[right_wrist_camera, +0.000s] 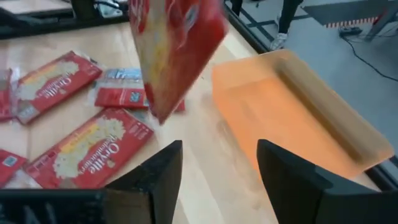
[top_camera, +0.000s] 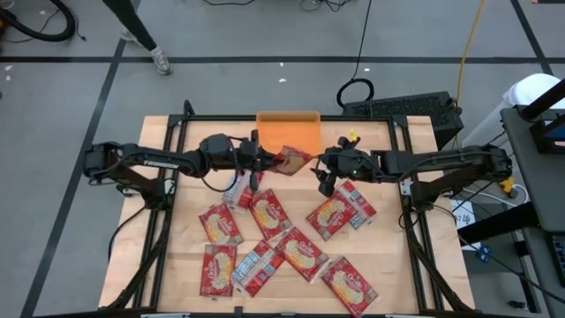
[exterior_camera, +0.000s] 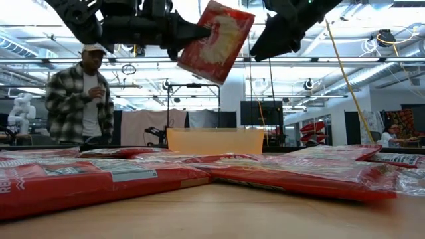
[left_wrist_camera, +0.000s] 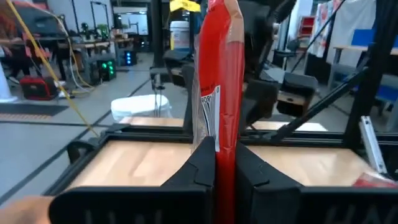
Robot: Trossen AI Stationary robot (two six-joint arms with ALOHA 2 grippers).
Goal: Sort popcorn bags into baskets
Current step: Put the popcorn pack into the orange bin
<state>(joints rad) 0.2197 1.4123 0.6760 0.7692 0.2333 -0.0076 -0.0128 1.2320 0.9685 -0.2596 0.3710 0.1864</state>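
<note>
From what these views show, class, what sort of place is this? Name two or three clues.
Probably a robotics lab or workshop: two robot arms work at a framed wooden table, passing a popcorn bag above an orange bin, with open ceilings, monitors and equipment benches in the room behind.

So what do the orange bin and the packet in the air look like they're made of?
Orange bin: probably thin translucent plastic, matte; its walls let light through.
Held packet: seemingly glossy printed film, red with a popcorn picture; it gleams, clamped edge-on in the left gripper.
</note>
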